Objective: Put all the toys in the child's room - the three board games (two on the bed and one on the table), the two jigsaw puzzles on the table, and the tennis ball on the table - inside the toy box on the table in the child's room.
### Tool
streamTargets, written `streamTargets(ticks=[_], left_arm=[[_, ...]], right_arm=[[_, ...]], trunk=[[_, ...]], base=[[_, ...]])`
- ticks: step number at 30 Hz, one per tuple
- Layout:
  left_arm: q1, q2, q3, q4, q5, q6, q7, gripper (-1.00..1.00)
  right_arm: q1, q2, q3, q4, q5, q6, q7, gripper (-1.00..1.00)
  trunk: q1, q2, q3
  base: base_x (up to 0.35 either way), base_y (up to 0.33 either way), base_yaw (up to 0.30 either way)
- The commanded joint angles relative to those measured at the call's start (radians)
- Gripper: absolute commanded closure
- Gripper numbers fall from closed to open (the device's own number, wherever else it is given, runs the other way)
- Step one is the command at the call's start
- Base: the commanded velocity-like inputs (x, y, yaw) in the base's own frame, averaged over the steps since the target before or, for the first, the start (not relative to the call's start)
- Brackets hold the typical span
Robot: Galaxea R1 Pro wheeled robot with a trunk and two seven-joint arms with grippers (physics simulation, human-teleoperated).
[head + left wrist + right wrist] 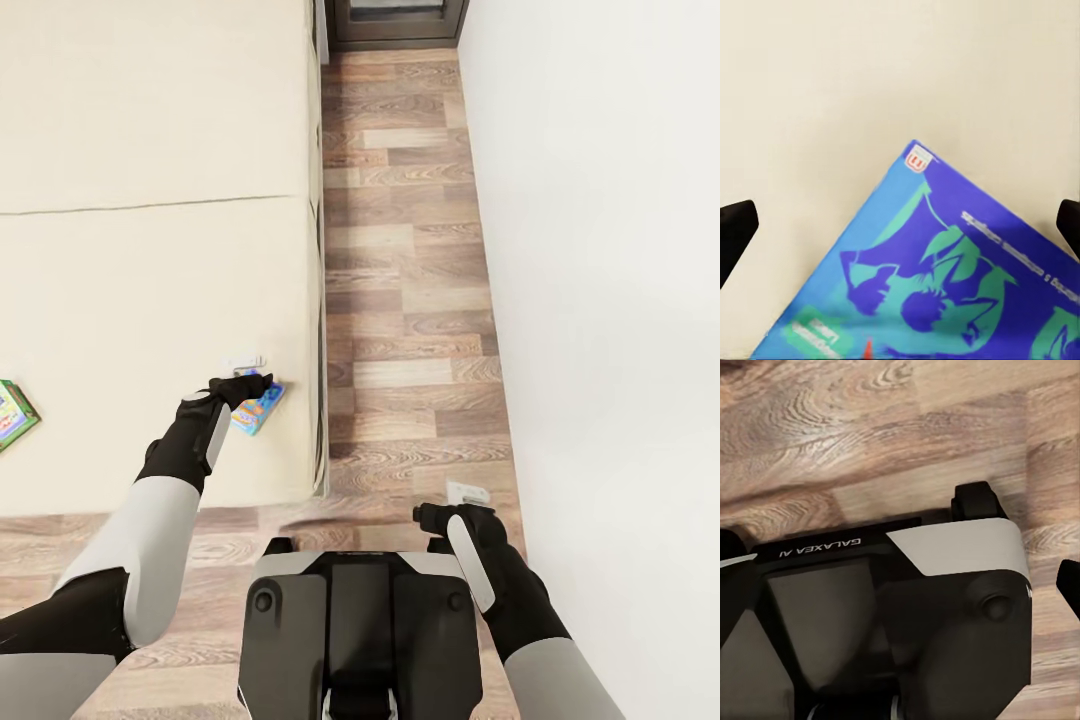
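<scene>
Mattress of the bed lies under the left gripper, whose jaws stand wide apart over the blue board game directly below it, near the bed's edge. Another game box lies well off to its left. The right gripper hangs open above the wood floor.

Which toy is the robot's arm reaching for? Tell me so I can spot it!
Find the big beige bed. Near its right edge lies a flat blue game box with green cartoon shapes, right under the left gripper. The other box, far left, is green.
</scene>
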Motion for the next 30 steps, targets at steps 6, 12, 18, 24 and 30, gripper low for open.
streamTargets(ticks=[6, 12, 18, 24, 30], left_arm=[[0.000, -0.002, 0.007, -0.001, -0.010, 0.005, -0.009, -1.00], [0.000, -0.002, 0.007, -0.001, -0.010, 0.005, -0.009, -1.00], [0.000, -0.002, 0.007, -0.001, -0.010, 0.005, -0.010, -1.00], [0.000, 0.000, 0.007, -0.001, -0.010, 0.005, -0.009, -1.00], [0.000, 0.000, 0.007, 0.000, -0.010, 0.005, -0.010, -1.00]], right_arm=[[0.000, 0.000, 0.001, -0.001, -0.011, 0.002, -0.010, -1.00], [0.000, 0.000, 0.001, -0.001, -0.011, 0.002, -0.011, -1.00], [0.000, 0.000, 0.001, -0.001, -0.011, 0.002, -0.011, -1.00], [0.000, 0.000, 0.001, -0.001, -0.011, 0.002, -0.010, -1.00], [0.000, 0.000, 0.001, -0.001, -0.011, 0.002, -0.010, -1.00]], trunk=[[0.000, -0.002, -0.001], [0.000, -0.002, -0.001], [0.000, -0.002, -0.001], [0.000, -0.002, -0.001], [0.000, -0.002, -0.001]], base=[[-0.182, 0.000, 0.000], [-0.175, 0.000, 0.000], [-0.159, 0.000, 0.000], [-0.133, 0.000, 0.000], [-0.104, 0.000, 0.000]])
